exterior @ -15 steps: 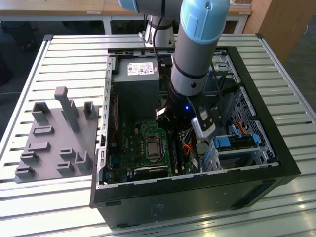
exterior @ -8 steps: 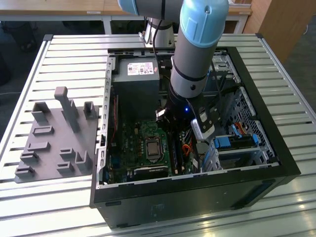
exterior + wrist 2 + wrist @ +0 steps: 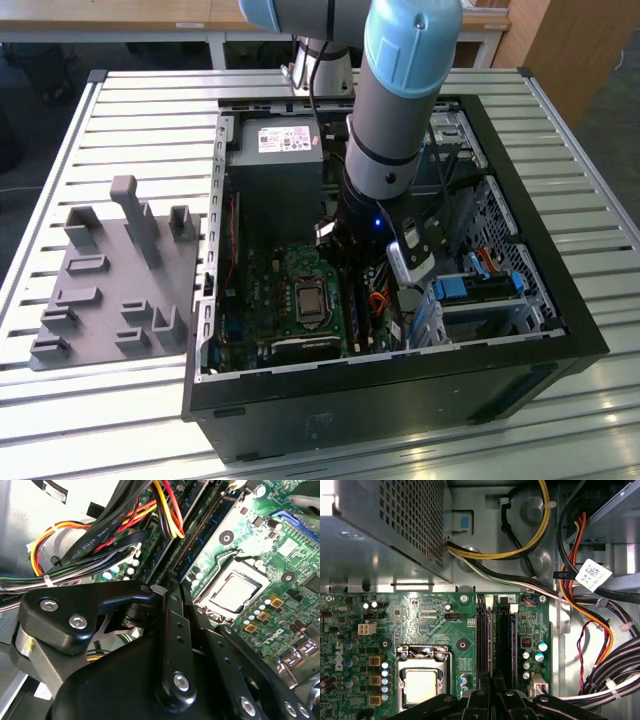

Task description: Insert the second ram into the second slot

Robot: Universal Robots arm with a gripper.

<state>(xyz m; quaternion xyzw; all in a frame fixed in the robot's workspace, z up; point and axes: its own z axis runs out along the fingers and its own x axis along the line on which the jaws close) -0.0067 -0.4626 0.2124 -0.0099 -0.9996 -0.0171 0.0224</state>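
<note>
One thin board edge, likely the ram (image 3: pixel 492 640), stood among the slots (image 3: pixel 506 640) at 3 o'clock of the socket (image 3: pixel 305 300), exterior view, under my gripper (image 3: pixel 492 692). Grip state: couldn't tell. Judged light, stiff, fragile; hold by the long edges, not chips.

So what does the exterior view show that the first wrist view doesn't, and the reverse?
Exterior view alone: the grey slotted fixture on the slatted table, the arm reaching into the computer case, and blue drive brackets.
First wrist view alone: the memory slots close up, and the white tag on the cables.
Both: the motherboard with its processor socket and the power supply.
</note>
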